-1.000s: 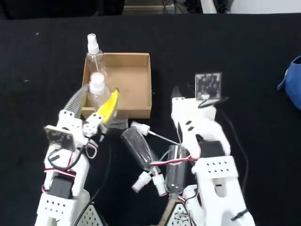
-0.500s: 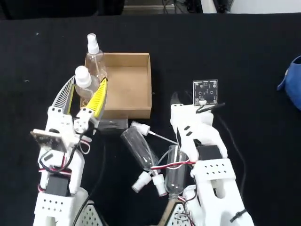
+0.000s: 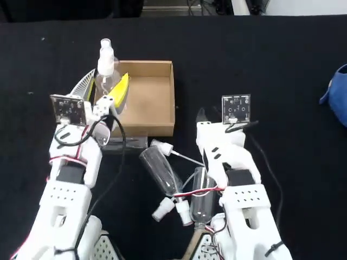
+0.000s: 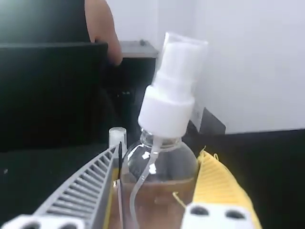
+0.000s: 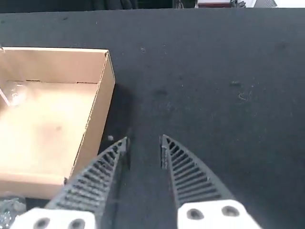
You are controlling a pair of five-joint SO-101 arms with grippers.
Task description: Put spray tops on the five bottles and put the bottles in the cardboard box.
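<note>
Where the left gripper (image 3: 109, 76) is: over the left side of the cardboard box (image 3: 162, 97), close to its far-left corner.
Left pincer state: grey and yellow fingers clamped on the sides of 1 held bottle (image 3: 108, 85).
Held bottle: upright and clear, with a white spray top (image 4: 171, 95) fitted and its thin tube running down inside. I cannot tell whether its base touches the box floor.
Second bottle: the white spray top (image 4: 117, 136) of another topped bottle (image 3: 104, 44) shows just behind the held one, at the box's far-left corner.
Right gripper (image 5: 143, 140): low over the black table (image 3: 260, 49), just beside the box's right wall.
Right pincer state: fingers apart, with nothing between them.
Lying bottles: 3 without tops on the table between the arms. 1 bottle (image 3: 160, 168) is tilted, another lies close against the right arm, and the third lies along the box's front wall.
Loose spray tops: 1 loose top (image 3: 162, 146) lies just in front of the box, its tube reaching toward the right arm. 2 more (image 3: 173, 208) lie side by side near the lying bottles' mouths.
Box: open, brown, floor bare on its right side.
Blue object (image 3: 339, 100): at the table's right edge, well apart from everything.
</note>
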